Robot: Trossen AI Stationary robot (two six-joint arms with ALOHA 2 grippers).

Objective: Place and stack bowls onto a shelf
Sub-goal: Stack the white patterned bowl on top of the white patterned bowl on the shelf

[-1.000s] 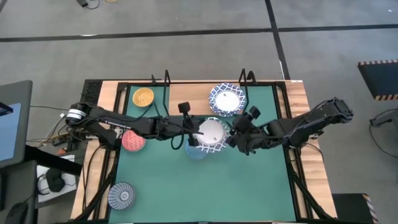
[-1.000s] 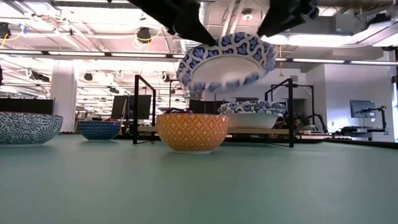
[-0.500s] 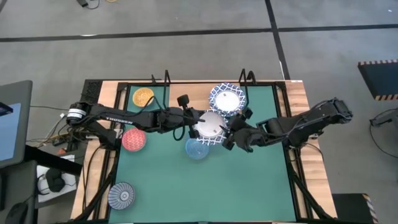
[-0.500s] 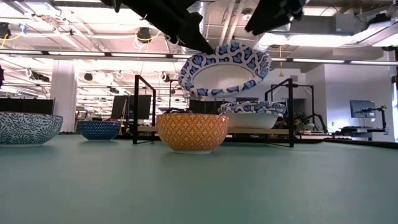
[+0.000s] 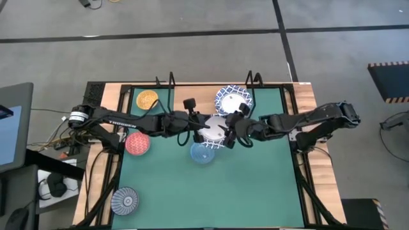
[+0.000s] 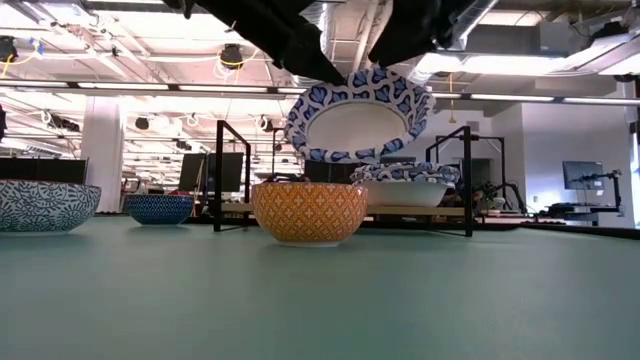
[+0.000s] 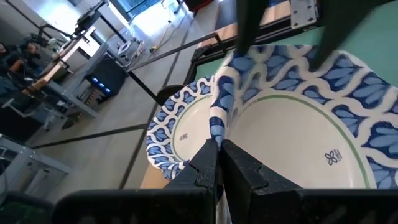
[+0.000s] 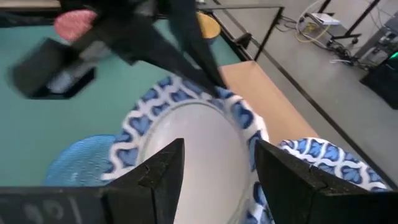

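Observation:
A white bowl with a blue lattice rim (image 5: 215, 130) hangs tilted in the air, held by my left gripper (image 5: 202, 130), which is shut on its rim. In the low view this bowl (image 6: 358, 113) tips its opening toward the table's near side. My right gripper (image 8: 224, 177) is open, and its fingers stand on either side of the bowl's opposite rim (image 8: 245, 121); I cannot tell whether they touch it. Another lattice-rim bowl (image 6: 405, 186) sits on the shelf (image 6: 440, 210). A light blue bowl (image 5: 202, 153) stands on the mat just below the held one. My left gripper pinches the bowl's rim (image 7: 216, 121) between its two fingers, one finger inside the bowl and one outside. The fingers come level from the table's left side. The bowl is lifted clear of the mat and tilted.
An orange-yellow bowl (image 5: 147, 99) stands at the far left of the mat, a red one (image 5: 137, 144) at the left, and a grey-blue ribbed one (image 5: 124, 200) at the near left corner. The shelf's black wire posts (image 6: 218, 175) rise at the far side.
My right gripper has moved toward the table's left, closing in on the held bowl. My left gripper has carried the bowl a little toward the far edge. The bowl has tipped more steeply, its opening now facing the near side.

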